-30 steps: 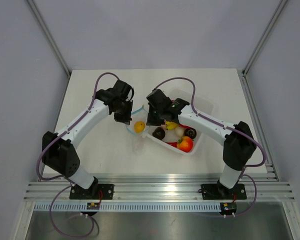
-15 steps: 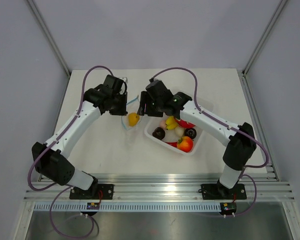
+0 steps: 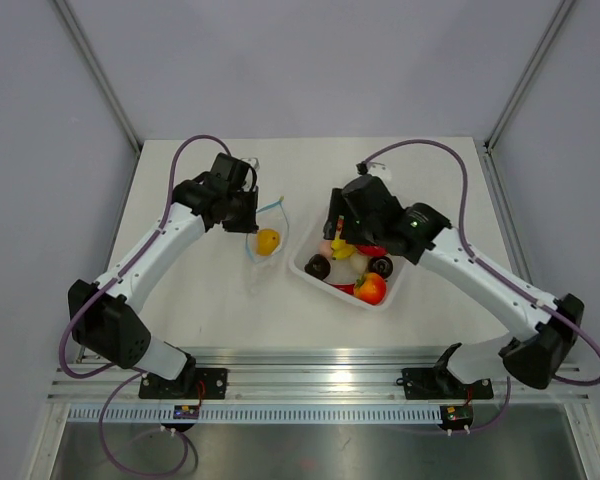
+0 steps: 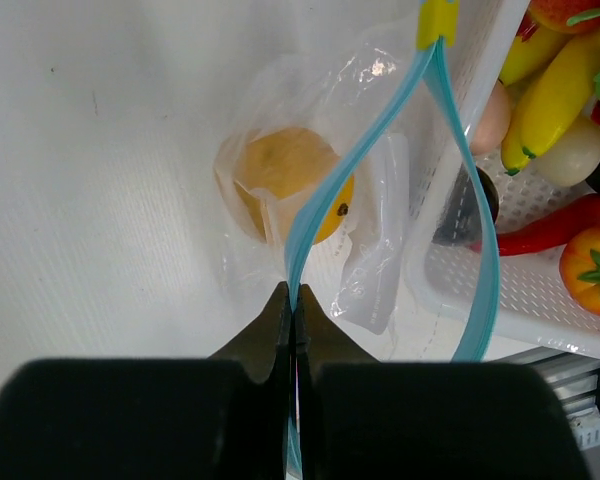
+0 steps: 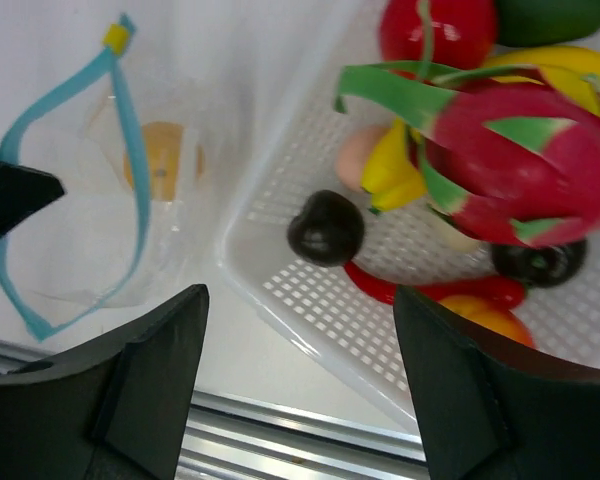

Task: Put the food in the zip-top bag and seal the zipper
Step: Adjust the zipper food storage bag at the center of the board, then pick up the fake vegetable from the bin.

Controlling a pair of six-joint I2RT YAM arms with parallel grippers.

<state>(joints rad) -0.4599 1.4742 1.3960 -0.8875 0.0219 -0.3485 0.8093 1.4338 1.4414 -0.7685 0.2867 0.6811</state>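
Observation:
The clear zip-top bag (image 3: pixel 264 252) lies left of the tray with a yellow-orange fruit (image 3: pixel 267 240) (image 4: pixel 280 192) inside it. Its light blue zipper (image 4: pixel 378 120) (image 5: pixel 136 178) gapes open in a loop. My left gripper (image 4: pixel 295 300) (image 3: pixel 252 214) is shut on one side of that strip. Above the tray's left end hangs my right gripper (image 5: pixel 298 300) (image 3: pixel 333 236), open and holding nothing. Below it lie a pink dragon fruit (image 5: pixel 525 160), a dark brown fruit (image 5: pixel 325 228), bananas (image 4: pixel 555 95), a red chili (image 4: pixel 550 225) and an orange-red fruit (image 3: pixel 370 288).
The white perforated tray (image 5: pixel 280 290) (image 3: pixel 326 284) holds the loose food right of the bag, its near-left rim close to the bag. A red apple (image 5: pixel 438 30) sits at its far end. The aluminium rail (image 3: pixel 310 365) borders the table's near edge.
My right gripper has opened and swung right, from the bag's mouth to above the tray. The left gripper moved back and left with the bag's edge, dragging bag and fruit along.

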